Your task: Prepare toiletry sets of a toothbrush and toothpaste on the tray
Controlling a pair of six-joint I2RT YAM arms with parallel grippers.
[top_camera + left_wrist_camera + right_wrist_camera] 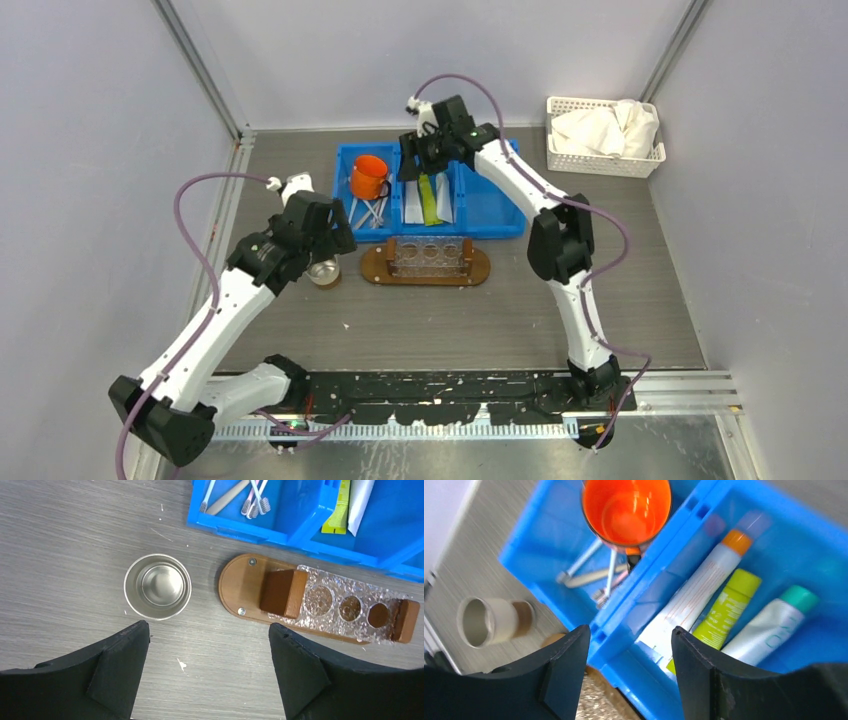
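Your left gripper (pixel 209 630): jaws wide, empty, near steel cup (pixel 157 586) by tray (pixel 240 585); right gripper (pixel 630 632): jaws apart, empty, over toothpaste (pixel 704 590).

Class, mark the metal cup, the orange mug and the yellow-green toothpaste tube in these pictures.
metal cup (pixel 157 586): left wrist view, on its inner bottom.
orange mug (pixel 626 511): right wrist view, on its inner bottom.
yellow-green toothpaste tube (pixel 723 612): right wrist view, on its mid-body.
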